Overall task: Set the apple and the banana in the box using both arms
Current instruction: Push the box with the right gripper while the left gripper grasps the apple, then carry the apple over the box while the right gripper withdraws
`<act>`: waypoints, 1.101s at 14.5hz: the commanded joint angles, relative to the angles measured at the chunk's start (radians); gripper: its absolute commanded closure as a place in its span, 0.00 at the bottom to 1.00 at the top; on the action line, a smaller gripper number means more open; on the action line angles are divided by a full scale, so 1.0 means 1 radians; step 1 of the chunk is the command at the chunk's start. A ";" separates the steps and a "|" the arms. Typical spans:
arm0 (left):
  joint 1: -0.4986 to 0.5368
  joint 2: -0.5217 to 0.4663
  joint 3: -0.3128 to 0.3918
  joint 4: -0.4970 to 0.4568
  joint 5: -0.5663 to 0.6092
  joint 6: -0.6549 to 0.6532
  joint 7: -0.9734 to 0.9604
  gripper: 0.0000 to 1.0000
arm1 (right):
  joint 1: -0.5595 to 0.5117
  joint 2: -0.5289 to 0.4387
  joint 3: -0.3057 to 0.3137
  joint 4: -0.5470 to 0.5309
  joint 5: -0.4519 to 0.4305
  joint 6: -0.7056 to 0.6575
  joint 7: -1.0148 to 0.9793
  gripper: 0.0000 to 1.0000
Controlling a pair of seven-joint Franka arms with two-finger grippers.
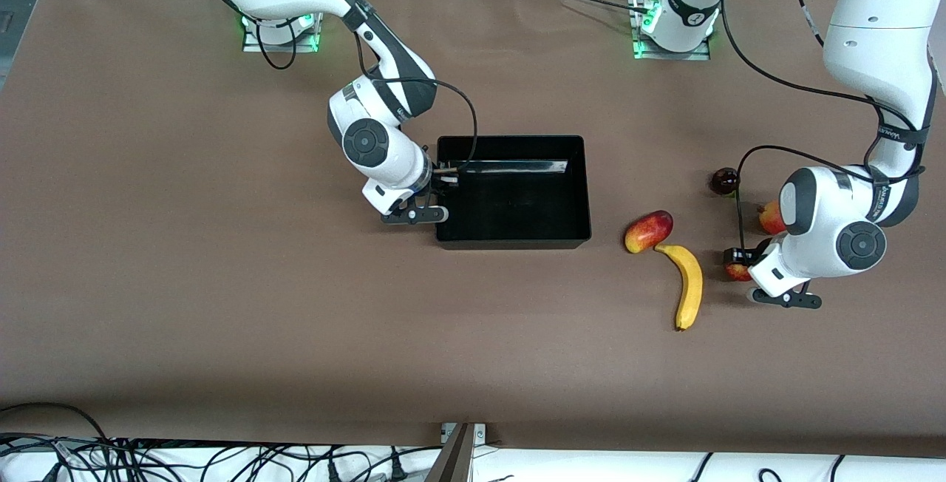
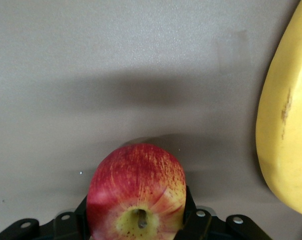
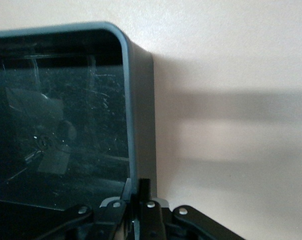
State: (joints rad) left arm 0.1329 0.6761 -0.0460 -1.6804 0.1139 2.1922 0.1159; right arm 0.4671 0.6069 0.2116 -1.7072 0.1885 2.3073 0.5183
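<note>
- Apple (image 2: 136, 197) on the table at the left arm's end, at about 3 o'clock of the banana (image 1: 688, 284), between the left gripper's (image 1: 734, 263) fingers, pads flanking it; firm pinch not confirmed.
- Box (image 1: 513, 238) empty, well apart at about 9 o'clock of both fruits.
- Right gripper (image 3: 139, 196) pinching the box wall, steadying it.
- Risk: round apple slipping out on lift; box tilting under a pulled wall.

Hiding most of the apple (image 1: 737, 270) and the peach-like fruit (image 1: 771, 217) under the left arm; cropping the banana (image 2: 286, 120) at the left wrist view's edge.
</note>
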 commanded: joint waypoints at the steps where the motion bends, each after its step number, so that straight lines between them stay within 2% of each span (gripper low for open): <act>1: 0.002 -0.053 -0.012 0.008 0.000 -0.055 0.028 0.62 | -0.002 -0.016 -0.003 0.012 0.014 -0.003 0.016 0.00; 3: 0.001 -0.095 -0.032 0.024 0.001 -0.093 0.031 0.64 | -0.008 -0.042 -0.012 0.038 0.012 -0.046 0.014 0.00; 5: 0.001 -0.124 -0.081 0.101 -0.002 -0.243 0.028 0.64 | -0.010 -0.088 -0.058 0.096 0.012 -0.145 0.006 0.00; 8: -0.006 -0.127 -0.231 0.243 -0.002 -0.467 0.008 0.65 | -0.010 -0.134 -0.173 0.272 0.009 -0.397 -0.009 0.00; 10: -0.024 -0.125 -0.339 0.252 -0.002 -0.480 -0.123 0.67 | -0.010 -0.159 -0.227 0.375 0.009 -0.535 -0.026 0.00; 12: -0.073 -0.116 -0.406 0.251 -0.002 -0.479 -0.310 0.67 | -0.010 -0.234 -0.288 0.380 0.005 -0.601 -0.108 0.00; 16: -0.265 -0.066 -0.416 0.232 0.010 -0.430 -0.615 0.67 | -0.010 -0.350 -0.432 0.371 0.011 -0.755 -0.289 0.00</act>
State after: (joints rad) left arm -0.0670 0.5722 -0.4680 -1.4519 0.1128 1.7394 -0.3740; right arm 0.4513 0.3162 -0.1638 -1.3180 0.1882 1.6182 0.2969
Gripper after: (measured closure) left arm 0.330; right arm 0.000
